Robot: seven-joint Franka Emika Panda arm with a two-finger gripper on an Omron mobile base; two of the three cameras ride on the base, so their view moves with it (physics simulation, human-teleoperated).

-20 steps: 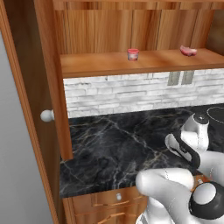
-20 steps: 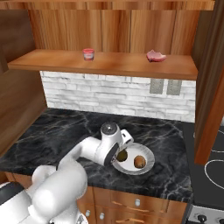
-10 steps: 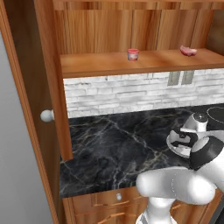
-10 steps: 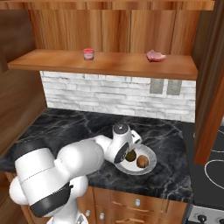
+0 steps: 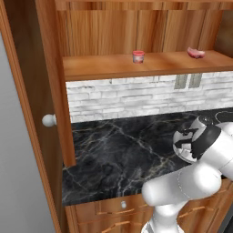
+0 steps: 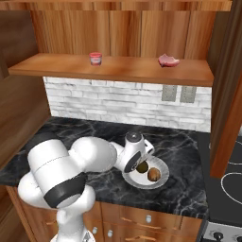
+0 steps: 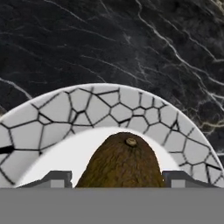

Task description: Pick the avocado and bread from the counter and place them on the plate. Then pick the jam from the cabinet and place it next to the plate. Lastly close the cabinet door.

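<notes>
The white-grey plate (image 6: pixel 162 181) lies on the black marble counter (image 6: pixel 189 189). On it rest the dark avocado (image 6: pixel 142 166) and, to its right, the orange-brown bread (image 6: pixel 153 175). My gripper (image 6: pixel 138 160) reaches down at the avocado. In the hand view the avocado (image 7: pixel 122 157) sits on the plate (image 7: pixel 87 107), and my gripper (image 7: pixel 118 179) is open with a fingertip (image 7: pixel 57 178) close on each side of it. The red jam (image 5: pixel 138 56) (image 6: pixel 96 58) stands on the cabinet shelf (image 5: pixel 100 68). The cabinet door (image 5: pixel 27 118) with its white knob (image 5: pixel 48 120) stands open at the left.
A flat pink lump (image 6: pixel 168 60) (image 5: pixel 195 53) lies further right on the shelf. A stove top (image 6: pixel 231 182) adjoins the counter on the right, and another wooden panel (image 6: pixel 229 94) hangs above it. Drawers (image 6: pixel 146 218) run under the counter edge.
The arm's elbow and shoulder have swung round while the hand stayed low over the plate. Avocado and bread lie a little further right than before.
</notes>
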